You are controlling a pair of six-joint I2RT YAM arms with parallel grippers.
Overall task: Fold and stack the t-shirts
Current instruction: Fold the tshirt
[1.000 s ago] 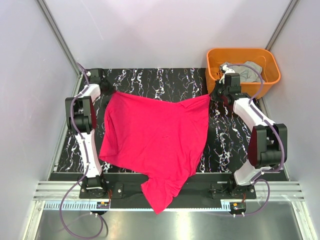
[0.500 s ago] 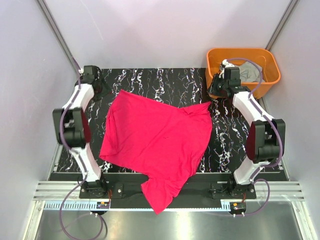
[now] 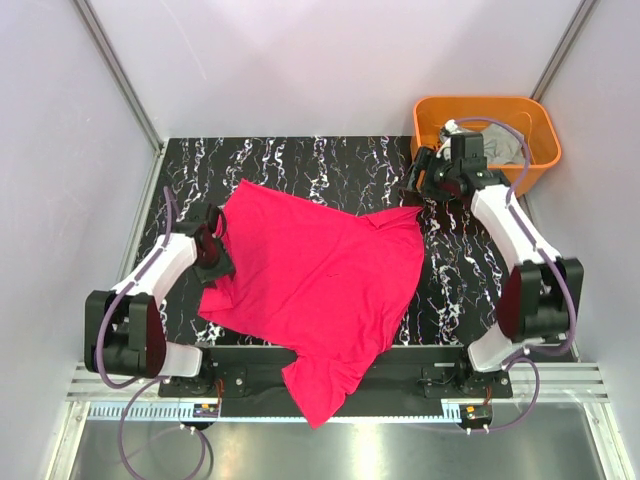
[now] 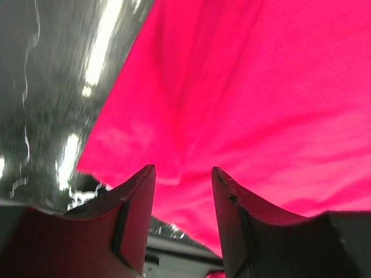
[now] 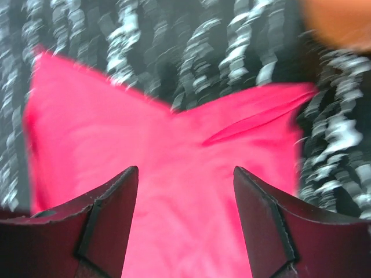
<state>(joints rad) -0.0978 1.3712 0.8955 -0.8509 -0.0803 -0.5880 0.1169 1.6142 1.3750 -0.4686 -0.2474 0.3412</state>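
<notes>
A magenta-red t-shirt (image 3: 320, 280) lies spread on the black marbled table (image 3: 300, 160). One end of it hangs over the near edge. My left gripper (image 3: 213, 250) sits at the shirt's left edge. In the left wrist view the left gripper (image 4: 182, 174) is open, with the shirt (image 4: 249, 98) showing past its fingers and nothing between them. My right gripper (image 3: 420, 182) hovers by the shirt's far right corner. In the right wrist view the right gripper (image 5: 184, 174) is open above the shirt (image 5: 174, 150). A light grey t-shirt (image 3: 500, 145) lies crumpled in the basket.
An orange plastic basket (image 3: 485, 101) stands at the far right corner of the table, just behind my right wrist; its edge (image 5: 336, 17) shows in the right wrist view. Grey walls close in the table on the left, far and right sides.
Both grippers opened and let go of the magenta shirt's far corners, which dropped flat. The left arm swung back toward the near left edge of the shirt. The right gripper shifted slightly left.
</notes>
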